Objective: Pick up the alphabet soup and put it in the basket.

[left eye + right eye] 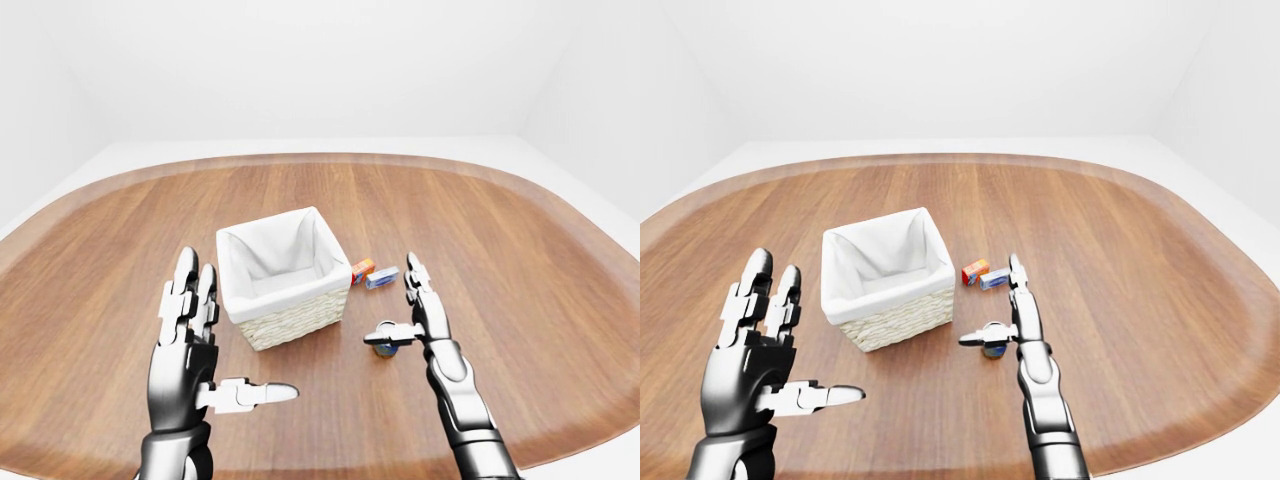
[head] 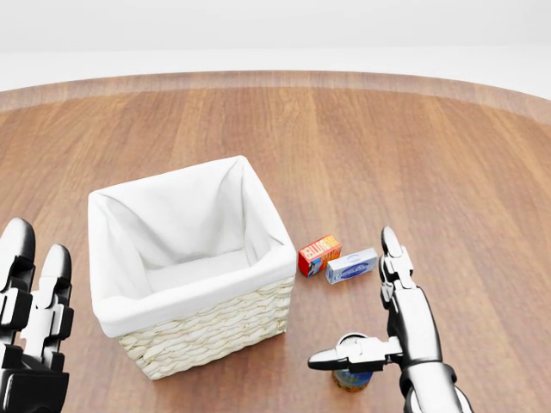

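Hovering my spread right hand (image 2: pixel 392 331) over the alphabet soup (image 2: pixel 351 375) on the wooden table (image 1: pixel 520 250).
Largest, the white-lined wicker basket (image 2: pixel 194 258) sits left of the can; the can stands upright, axis vertical, blue-yellow label, pale lid under my thumb. My left hand (image 1: pixel 190 345) is wide open.

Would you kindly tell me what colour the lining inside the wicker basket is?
The lining of the basket is plain white, clearest in the head view.

A wooden table (image 1: pixel 520 260) is seen; right of the basket (image 2: pixel 191 267) lie an orange box (image 2: pixel 318 255), a blue box (image 2: pixel 351 266) and the soup can (image 2: pixel 351 377).
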Robot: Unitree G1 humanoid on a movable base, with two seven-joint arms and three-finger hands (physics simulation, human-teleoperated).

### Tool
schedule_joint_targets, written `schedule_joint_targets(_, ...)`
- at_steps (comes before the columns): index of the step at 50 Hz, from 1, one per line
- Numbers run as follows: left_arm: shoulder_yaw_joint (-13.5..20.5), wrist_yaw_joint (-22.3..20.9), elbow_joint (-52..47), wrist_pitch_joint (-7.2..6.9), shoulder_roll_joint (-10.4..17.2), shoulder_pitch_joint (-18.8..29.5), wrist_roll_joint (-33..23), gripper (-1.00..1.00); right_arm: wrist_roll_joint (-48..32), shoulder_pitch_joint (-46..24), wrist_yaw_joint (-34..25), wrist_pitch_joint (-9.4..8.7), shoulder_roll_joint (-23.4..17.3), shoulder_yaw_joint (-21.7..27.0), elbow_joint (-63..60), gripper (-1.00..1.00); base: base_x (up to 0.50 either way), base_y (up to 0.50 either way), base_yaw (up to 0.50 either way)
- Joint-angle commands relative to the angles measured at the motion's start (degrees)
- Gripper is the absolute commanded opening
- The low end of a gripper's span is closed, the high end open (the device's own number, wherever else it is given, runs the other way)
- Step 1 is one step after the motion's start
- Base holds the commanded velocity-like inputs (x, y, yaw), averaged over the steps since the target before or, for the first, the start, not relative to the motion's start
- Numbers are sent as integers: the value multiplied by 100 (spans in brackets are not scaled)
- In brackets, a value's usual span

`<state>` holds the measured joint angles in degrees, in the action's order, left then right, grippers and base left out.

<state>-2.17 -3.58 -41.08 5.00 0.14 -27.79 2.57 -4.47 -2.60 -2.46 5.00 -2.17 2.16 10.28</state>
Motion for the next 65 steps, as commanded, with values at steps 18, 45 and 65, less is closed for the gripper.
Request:
schedule_joint_targets(18, -79, 60, 77, 0, 47, 31, -17, 100, -282, -1421, 655, 0, -279, 138, 3200, 100, 0, 0, 0)
schedule_joint_targets(45, -17, 37, 140, 0, 25, 138, 21, 100, -580, -2118, 1084, 0, -255, 14, 5057, 100, 0, 0, 0)
schedule_joint_targets(65, -58, -83, 70, -77, 46, 81, 149, 100, -1079, -2476, 1540, 0, -82, -128, 6025, 100, 0, 0, 0)
